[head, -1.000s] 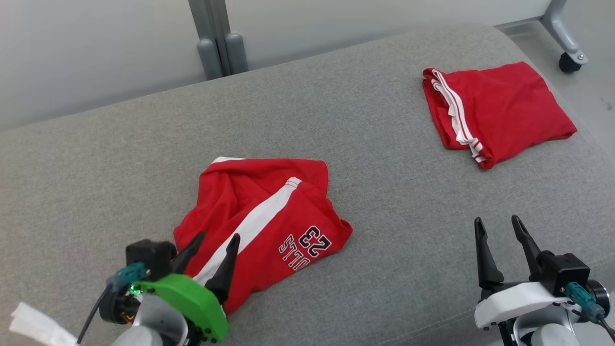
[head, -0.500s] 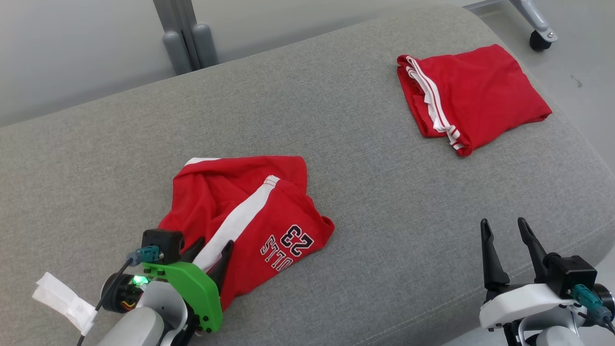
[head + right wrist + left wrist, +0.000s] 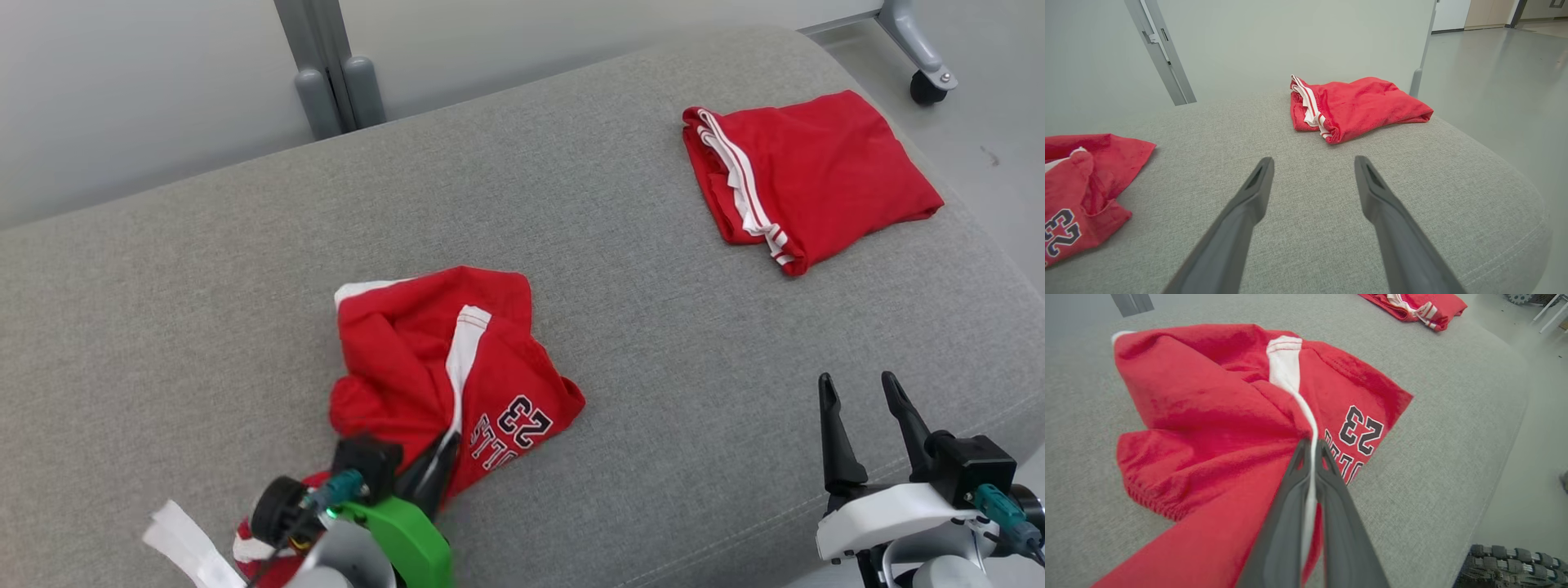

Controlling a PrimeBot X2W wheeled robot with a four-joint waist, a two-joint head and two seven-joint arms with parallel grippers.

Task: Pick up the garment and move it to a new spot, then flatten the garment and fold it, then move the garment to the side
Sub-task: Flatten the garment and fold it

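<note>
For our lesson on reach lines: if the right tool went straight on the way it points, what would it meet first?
Probably the folded red shorts ahead of the right tool; bare grey cushion lies between, and depth is unclear.

Garment [image 3: 392, 367] front-L on couch [image 3: 653, 351], folded garment [image 3: 824, 171] back-R, well apart.

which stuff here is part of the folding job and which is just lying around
Job: crumpled red garment numbered 23, left gripper shut on its white stripe, grey cushion under it.
Lying about: folded red garment, open right gripper, grey post, caster wheel.
</note>
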